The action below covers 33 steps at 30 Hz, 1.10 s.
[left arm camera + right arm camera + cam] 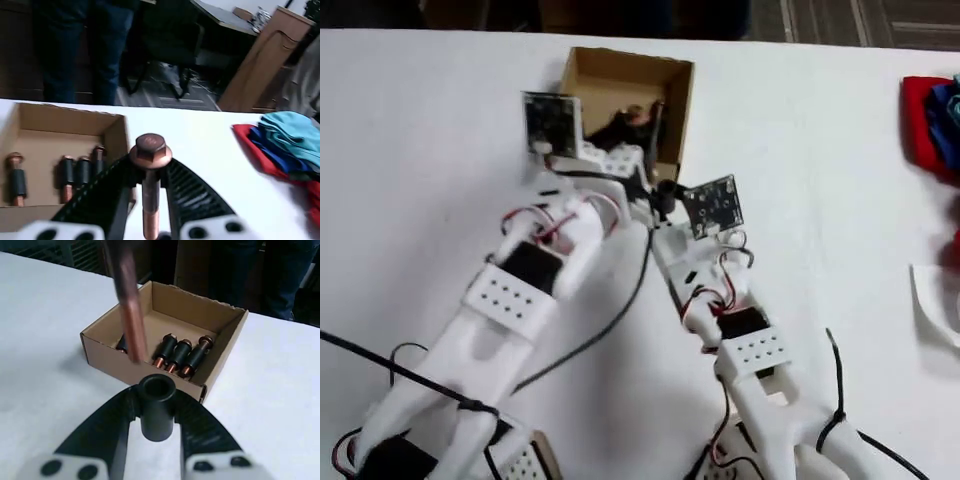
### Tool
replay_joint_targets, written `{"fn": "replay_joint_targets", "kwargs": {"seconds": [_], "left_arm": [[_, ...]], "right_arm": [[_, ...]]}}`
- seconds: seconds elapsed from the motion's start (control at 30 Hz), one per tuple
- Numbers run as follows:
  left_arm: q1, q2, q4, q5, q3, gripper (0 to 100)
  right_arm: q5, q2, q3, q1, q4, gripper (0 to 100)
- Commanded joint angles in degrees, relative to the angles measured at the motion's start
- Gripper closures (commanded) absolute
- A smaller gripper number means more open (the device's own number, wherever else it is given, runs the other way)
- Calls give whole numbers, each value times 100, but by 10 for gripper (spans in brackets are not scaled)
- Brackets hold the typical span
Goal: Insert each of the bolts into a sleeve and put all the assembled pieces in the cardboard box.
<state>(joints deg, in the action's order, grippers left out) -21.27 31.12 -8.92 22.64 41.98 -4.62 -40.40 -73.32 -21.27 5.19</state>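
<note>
White table [420,120]; left jaws clamp bolt [150,190], right jaws clamp sleeve [157,410] near cardboard box [190,302].

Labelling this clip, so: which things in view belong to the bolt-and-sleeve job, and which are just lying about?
Job: bolt, sleeve, cardboard box, assembled pieces inside it.
Lying about: pile of red, blue and teal cloths.
</note>
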Motion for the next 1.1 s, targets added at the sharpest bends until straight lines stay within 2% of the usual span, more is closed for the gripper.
{"fn": "replay_joint_targets", "kwargs": {"seconds": [0.0, 0.5, 0.7, 1.07], "left_arm": [[-185, 79, 211, 53, -66, 973], [-220, 26, 229, 44, 409, 973], [-220, 26, 730, 18, 426, 973], [-246, 9, 721, 18, 637, 973]], "right_arm": [[62, 48, 334, -31, 145, 978], [62, -4, 360, 119, 145, 978], [70, -4, 360, 110, 145, 978], [70, -4, 360, 110, 136, 978]]}}
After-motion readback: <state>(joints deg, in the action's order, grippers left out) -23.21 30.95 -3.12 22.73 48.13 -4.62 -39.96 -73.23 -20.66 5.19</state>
